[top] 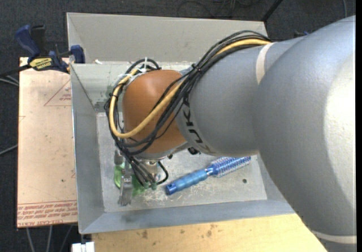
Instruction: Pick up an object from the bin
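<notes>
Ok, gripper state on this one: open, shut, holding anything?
The gripper: cannot be told. It is low in the bin, at the left end of its floor, right at a small green thing, with a blue brush lying beside it.

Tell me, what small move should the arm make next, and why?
Probably a short straight lift: the gripper is low in the lower-left corner of the bin, at a green thing, the blue brush lying apart. Lifting would show whether it holds anything.
</notes>
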Available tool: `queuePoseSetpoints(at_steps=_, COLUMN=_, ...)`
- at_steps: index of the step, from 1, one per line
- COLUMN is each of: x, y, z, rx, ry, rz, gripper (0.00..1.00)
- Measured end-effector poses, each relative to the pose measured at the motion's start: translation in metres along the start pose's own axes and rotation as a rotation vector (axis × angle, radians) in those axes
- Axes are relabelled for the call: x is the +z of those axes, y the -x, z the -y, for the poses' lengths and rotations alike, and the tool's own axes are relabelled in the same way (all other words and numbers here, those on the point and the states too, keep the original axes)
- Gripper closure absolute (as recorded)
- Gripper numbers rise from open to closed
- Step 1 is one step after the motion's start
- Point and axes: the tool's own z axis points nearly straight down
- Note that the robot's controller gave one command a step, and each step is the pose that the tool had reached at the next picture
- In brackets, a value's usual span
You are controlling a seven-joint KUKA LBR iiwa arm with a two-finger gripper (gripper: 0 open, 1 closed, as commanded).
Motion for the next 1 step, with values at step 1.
queuePoseSetpoints(at_steps=1, x=-0.0368, y=0.0337, z=0.0619, rx=-0.218, ry=-0.002, rz=0.006, gripper=0.0)
